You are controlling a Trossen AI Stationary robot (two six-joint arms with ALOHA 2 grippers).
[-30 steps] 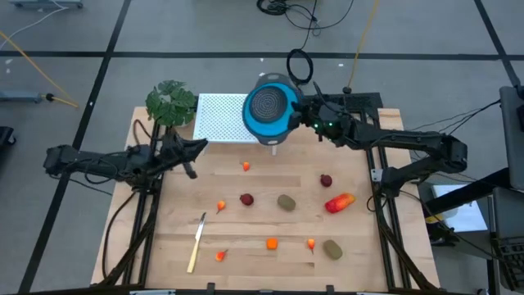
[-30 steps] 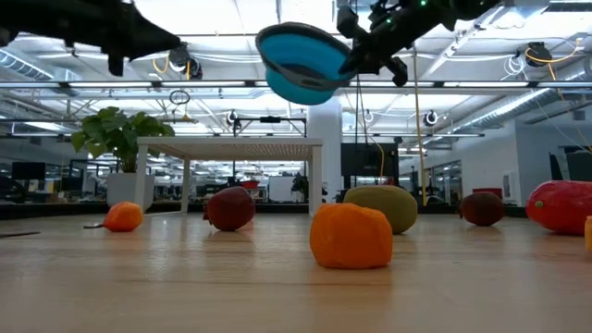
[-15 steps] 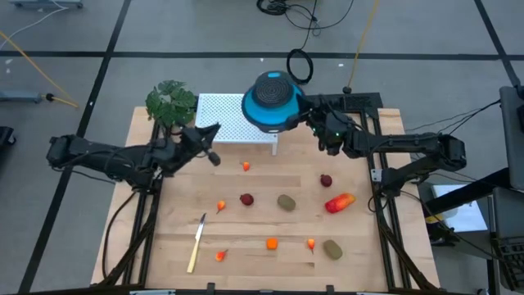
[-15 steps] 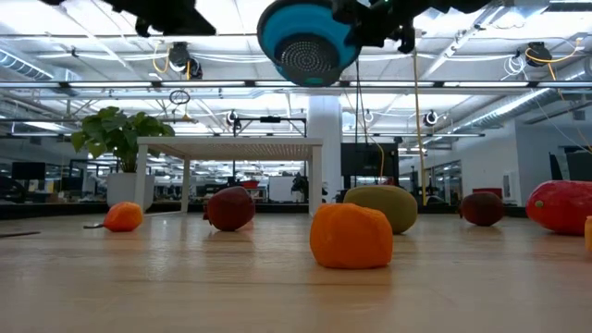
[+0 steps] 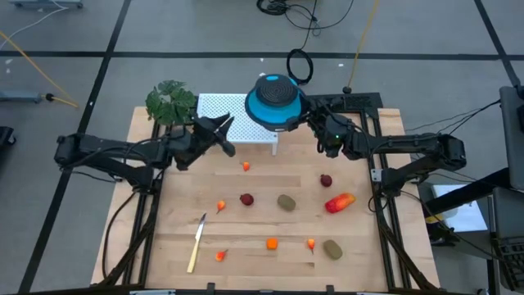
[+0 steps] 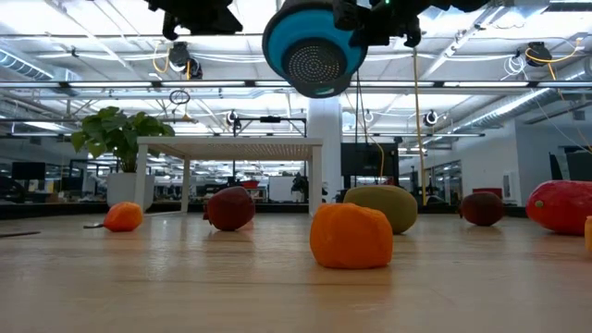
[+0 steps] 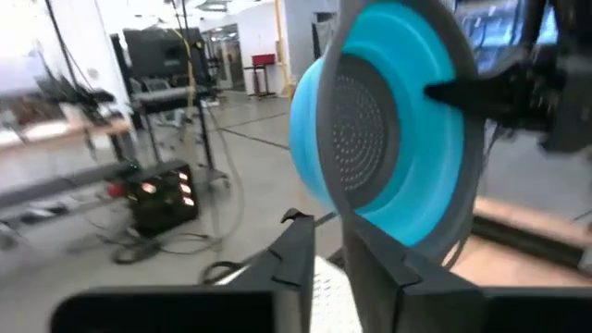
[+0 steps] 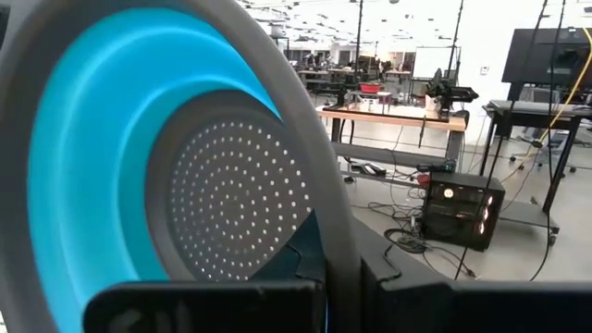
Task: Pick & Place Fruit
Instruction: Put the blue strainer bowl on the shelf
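Observation:
A blue colander (image 5: pixel 275 102) with a grey rim hangs over the table's far middle, tipped on its edge. In the low view its open side (image 6: pixel 316 57) faces the near edge. My right gripper (image 5: pixel 305 115) is shut on it from the right. My left gripper (image 5: pixel 224 131) is level at its left, fingers a little open (image 7: pixel 329 252), just short of the rim. The fruit lies loose on the wooden table: small orange pieces (image 5: pixel 246 166), dark red ones (image 5: pixel 246 198), olive ovals (image 5: pixel 286 201) and a red-orange piece (image 5: pixel 339 201). My right gripper pinches the colander's grey rim (image 8: pixel 329 231) between its two fingers, on the colander's right side. The fingers come in level from the table's right. The colander is lifted clear of the table and stands on edge.
A white perforated stand (image 5: pixel 223 120) sits on the far part of the table under the colander, with a green plant (image 5: pixel 172 102) to its left. A pale knife (image 5: pixel 196 242) lies near the front left. More fruit lies along the near edge (image 5: pixel 332 248).
My left gripper has risen and gone toward the table's right, up to the colander. My right gripper has rolled. The colander has turned on its edge, its open side now facing the near edge, and has shifted slightly toward the far edge.

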